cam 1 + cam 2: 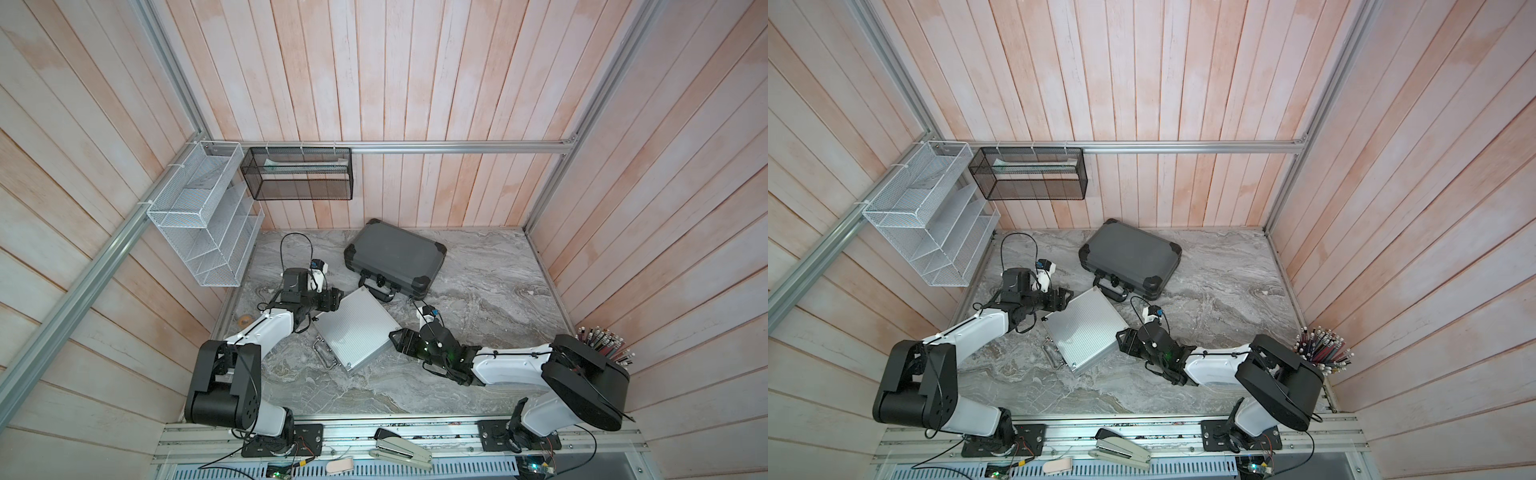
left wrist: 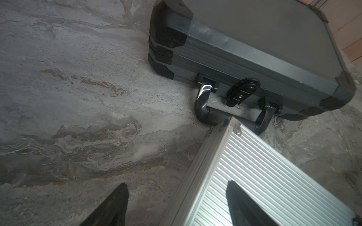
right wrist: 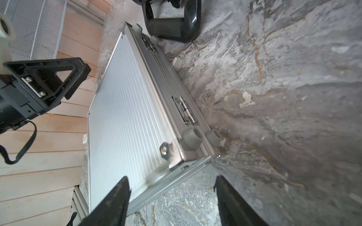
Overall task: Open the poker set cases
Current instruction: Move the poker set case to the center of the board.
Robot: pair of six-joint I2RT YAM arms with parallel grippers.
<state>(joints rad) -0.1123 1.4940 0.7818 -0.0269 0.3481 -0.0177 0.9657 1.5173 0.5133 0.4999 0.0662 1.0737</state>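
Two end effectors [image 1: 337, 306] [image 1: 395, 338], silver case [image 1: 353, 330] between

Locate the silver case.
In both top views the silver case lies mid-table between the left end effector and right end effector, its far corner by the grey case.

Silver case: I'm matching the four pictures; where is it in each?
Top view: silver case mid-picture, in front of the dark case.
Top view: same, slightly leftward.
Left wrist: foreground, before the dark case.
Right wrist: middle, hinge side showing.
Landmark: black handle by its corner.
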